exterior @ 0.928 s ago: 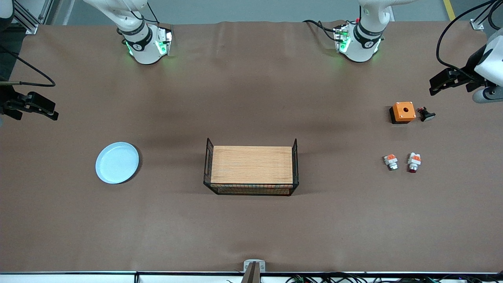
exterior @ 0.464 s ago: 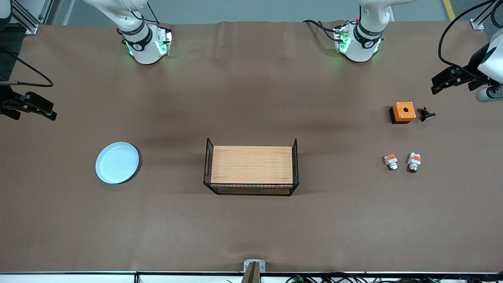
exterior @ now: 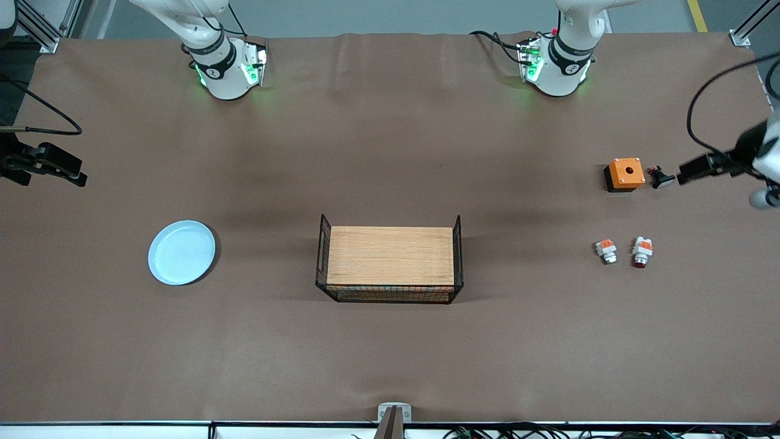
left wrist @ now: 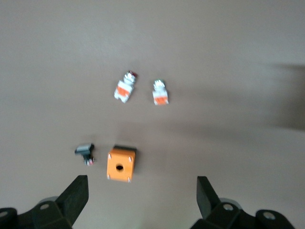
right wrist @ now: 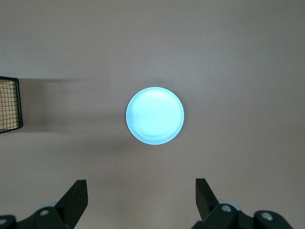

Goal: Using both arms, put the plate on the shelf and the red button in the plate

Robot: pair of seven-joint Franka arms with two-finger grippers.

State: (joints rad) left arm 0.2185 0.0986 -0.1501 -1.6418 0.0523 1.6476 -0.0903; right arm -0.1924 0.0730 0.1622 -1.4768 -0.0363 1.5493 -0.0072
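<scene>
**Pale blue plate and red-capped button at rest, both grippers spread and empty**

Pale blue, the plate (exterior: pixel 181 252) lies flat on the brown table cover (exterior: pixel 390 353) toward the right arm's end, well apart from the wire basket (exterior: pixel 390 259) holding a wooden block (exterior: pixel 390 255). The red button (exterior: pixel 640 252) lies on its side toward the left arm's end, just beside a similar capless part (exterior: pixel 606 250). Farther from the front camera sit an orange box (exterior: pixel 625 174) and a small black part (exterior: pixel 660 178), blurred in the left wrist view. The left gripper (left wrist: pixel 142 196) hangs released over the table near the black part; the right gripper (right wrist: pixel 141 198) hangs released, partly cut off at the table edge.
</scene>
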